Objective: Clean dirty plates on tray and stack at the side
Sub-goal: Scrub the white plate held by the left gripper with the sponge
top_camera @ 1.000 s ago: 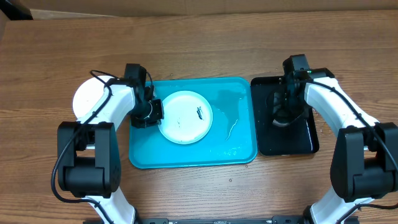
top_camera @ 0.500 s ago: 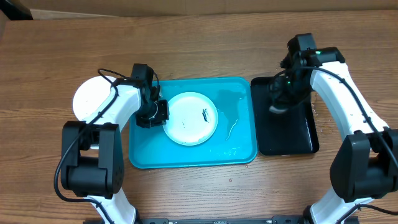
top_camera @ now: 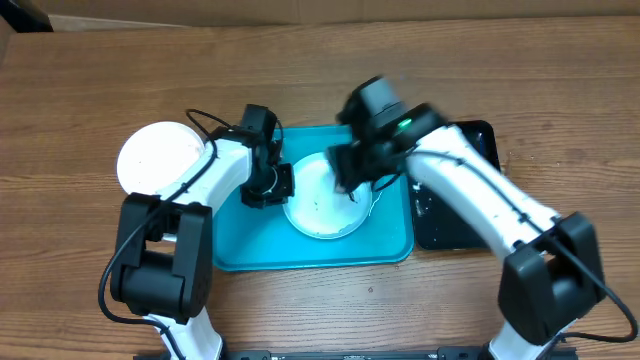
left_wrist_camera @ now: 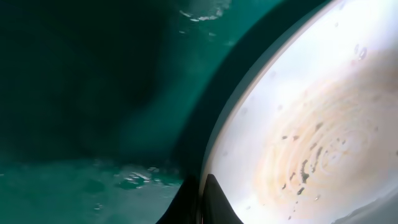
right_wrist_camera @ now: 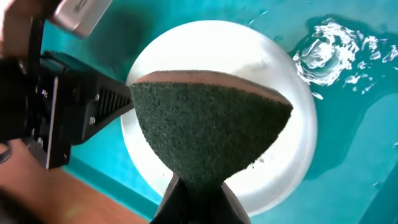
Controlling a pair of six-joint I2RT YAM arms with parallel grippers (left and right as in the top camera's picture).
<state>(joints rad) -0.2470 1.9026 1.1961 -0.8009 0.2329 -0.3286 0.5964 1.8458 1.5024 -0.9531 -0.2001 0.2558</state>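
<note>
A white plate lies in the turquoise tray, right of its middle. My left gripper is shut on the plate's left rim; in the left wrist view its fingers pinch the rim, and dark smears show on the plate. My right gripper is shut on a dark green sponge and holds it just over the plate. I cannot tell if the sponge touches it. A pale round plate lies on the table left of the tray. No yellow-green plate is in view.
A glossy black tray stands right of the turquoise tray, partly under my right arm. Water pools on the turquoise tray's floor. The left gripper's body is close beside the sponge.
My right arm has swung left from the black tray to over the white plate, sponge in its jaws. My left gripper has slid the plate rightward in the tray.
</note>
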